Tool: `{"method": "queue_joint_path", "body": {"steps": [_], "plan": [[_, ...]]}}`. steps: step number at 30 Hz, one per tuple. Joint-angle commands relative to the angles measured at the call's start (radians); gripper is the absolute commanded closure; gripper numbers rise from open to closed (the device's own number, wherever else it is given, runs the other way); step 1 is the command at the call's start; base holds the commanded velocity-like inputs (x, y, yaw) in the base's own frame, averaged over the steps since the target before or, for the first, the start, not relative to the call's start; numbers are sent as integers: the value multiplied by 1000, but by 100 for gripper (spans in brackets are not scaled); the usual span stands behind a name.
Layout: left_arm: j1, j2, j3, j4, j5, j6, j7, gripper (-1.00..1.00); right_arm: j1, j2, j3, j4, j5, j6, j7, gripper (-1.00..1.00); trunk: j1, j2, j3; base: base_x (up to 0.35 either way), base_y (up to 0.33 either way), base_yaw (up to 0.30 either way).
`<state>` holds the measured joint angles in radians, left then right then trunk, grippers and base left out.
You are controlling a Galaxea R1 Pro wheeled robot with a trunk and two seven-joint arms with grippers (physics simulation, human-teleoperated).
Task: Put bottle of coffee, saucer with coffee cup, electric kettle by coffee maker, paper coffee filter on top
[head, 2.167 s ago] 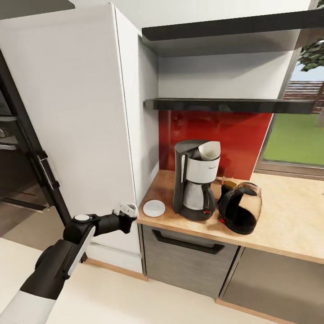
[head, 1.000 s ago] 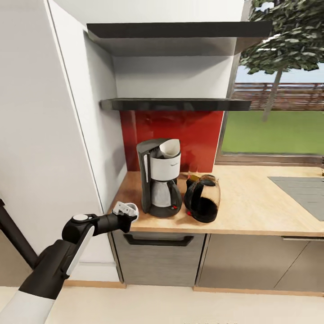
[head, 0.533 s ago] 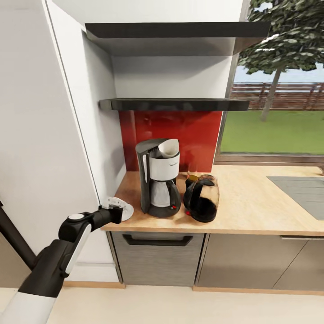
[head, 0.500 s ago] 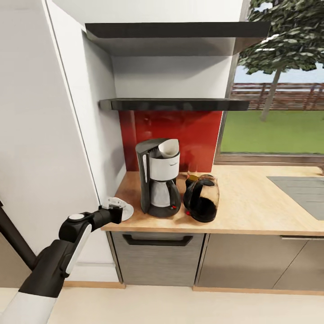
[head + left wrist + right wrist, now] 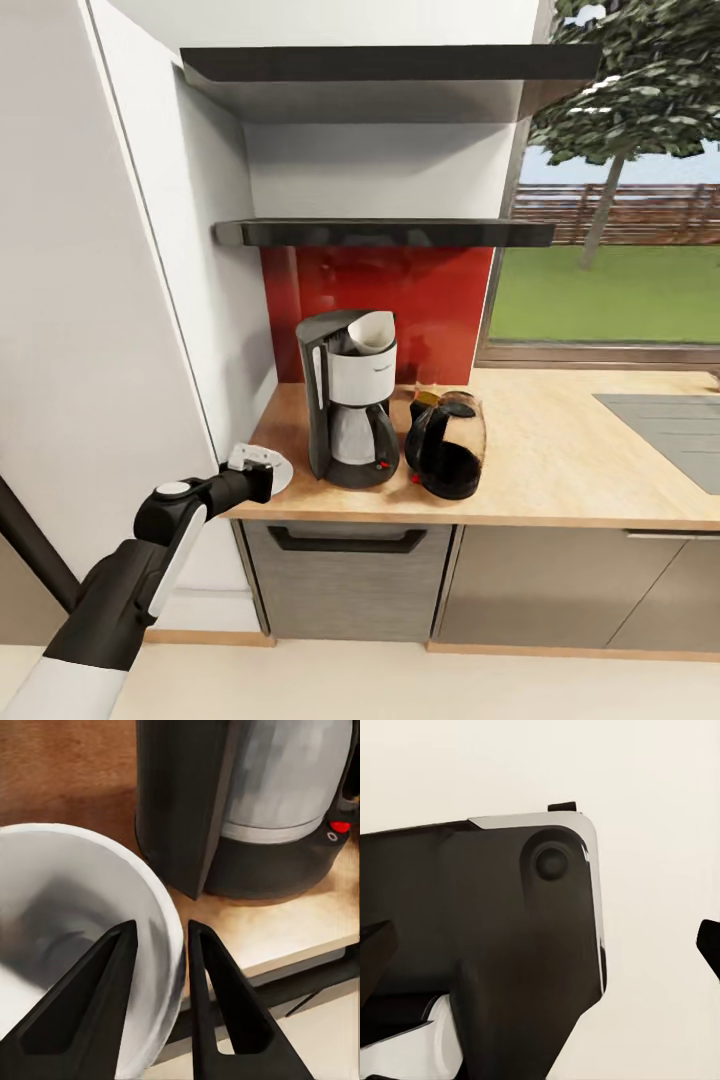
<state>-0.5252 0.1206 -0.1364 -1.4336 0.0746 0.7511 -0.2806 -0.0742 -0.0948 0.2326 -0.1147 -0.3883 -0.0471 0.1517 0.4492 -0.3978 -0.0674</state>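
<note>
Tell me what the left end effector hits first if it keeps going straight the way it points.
The left end effector straddles the rim of the cup. Pushed straight on, it would probably meet the black base of the coffee maker first, though depth is hard to judge.

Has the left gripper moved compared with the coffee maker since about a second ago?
Yes. The left gripper, holding the cup, has drawn away from the coffee maker toward the counter's left end, over the saucer.
</note>
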Motion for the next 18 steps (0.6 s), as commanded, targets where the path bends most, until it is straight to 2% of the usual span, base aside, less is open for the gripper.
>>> {"method": "queue_joint_path", "body": {"steps": [1,4,9,18], "plan": [[2,1,-1,-3,7,8,2,100,-1,-5,8,1,-11,-4,3,-100,1,-2,-2,124,0,0],[6,1,-1,-4,4,9,2,100,-1,-16,8,1,-12,-4,3,-100,1,-2,-2,202,0,0],[7,-1,-2,-4,4,10,1,100,-1,-18,8,1,-11,-4,3,-100,1,-2,-2,202,0,0],[7,-1,-2,-4,3,10,1,100,-1,-19,8,1,-11,-4,3,-100,1,-2,-2,32,0,0]]}}
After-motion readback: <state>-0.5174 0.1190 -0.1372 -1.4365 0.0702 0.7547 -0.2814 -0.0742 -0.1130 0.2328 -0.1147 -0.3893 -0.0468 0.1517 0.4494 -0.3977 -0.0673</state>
